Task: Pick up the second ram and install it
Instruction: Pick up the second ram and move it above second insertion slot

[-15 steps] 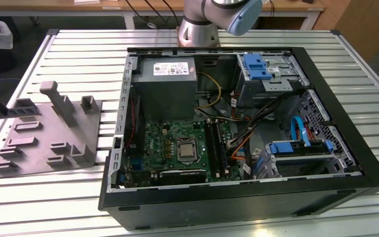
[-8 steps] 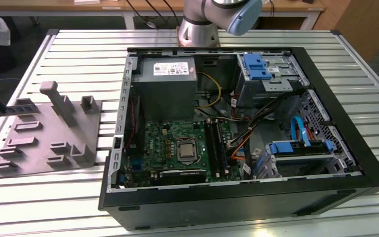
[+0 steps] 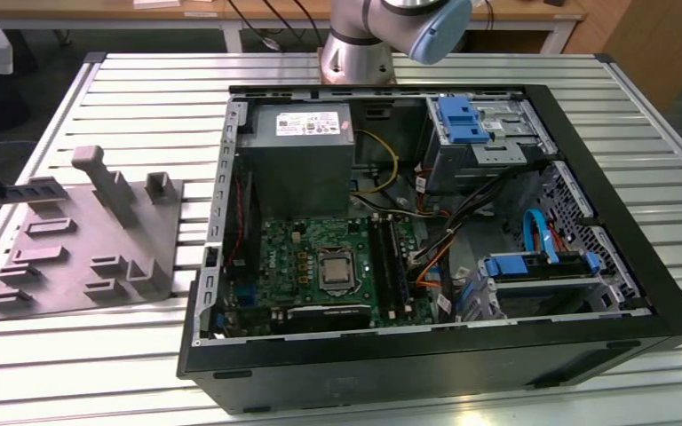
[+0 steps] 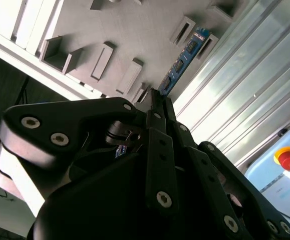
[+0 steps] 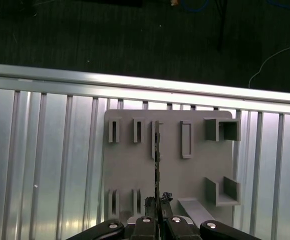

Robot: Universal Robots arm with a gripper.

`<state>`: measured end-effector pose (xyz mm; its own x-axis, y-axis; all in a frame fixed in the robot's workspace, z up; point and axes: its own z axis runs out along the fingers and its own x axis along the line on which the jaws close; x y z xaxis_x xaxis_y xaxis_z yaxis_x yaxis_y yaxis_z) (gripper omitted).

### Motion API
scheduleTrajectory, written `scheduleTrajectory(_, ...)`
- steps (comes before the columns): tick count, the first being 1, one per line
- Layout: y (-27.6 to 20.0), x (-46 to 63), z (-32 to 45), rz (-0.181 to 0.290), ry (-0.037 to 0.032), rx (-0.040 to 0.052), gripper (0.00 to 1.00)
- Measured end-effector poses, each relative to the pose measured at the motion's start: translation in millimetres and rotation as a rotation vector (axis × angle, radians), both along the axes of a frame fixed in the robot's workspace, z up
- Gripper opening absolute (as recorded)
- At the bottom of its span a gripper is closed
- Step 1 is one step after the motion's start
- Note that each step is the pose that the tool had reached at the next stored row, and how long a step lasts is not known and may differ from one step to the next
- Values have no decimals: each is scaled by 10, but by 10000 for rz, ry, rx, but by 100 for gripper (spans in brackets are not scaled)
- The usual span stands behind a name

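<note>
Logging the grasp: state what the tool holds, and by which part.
The second ram, apparently pinched at its near end by the tool.

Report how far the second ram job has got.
Done: the gripper is shut on the second ram, which stands edge-on over the grey holder tray. Also done: the pick-up; it is lifted. Left: installing it; it is not at the motherboard.

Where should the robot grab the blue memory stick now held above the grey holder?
Probably pinch the second ram across its two flat faces near the top edge, coming straight down from above. It is already held edge-on above the grey holder, in the shut gripper.
</note>
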<state>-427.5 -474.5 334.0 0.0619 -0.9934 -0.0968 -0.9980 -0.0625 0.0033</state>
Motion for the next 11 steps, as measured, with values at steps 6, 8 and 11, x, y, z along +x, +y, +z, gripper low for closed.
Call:
scheduleTrajectory(6, 0, 0, 66, 0, -1, 37, 14)
scheduleTrajectory(8, 0, 0, 85, 0, 0, 49, 14)
scheduleTrajectory(11, 0, 0, 114, 0, 0, 68, 14)
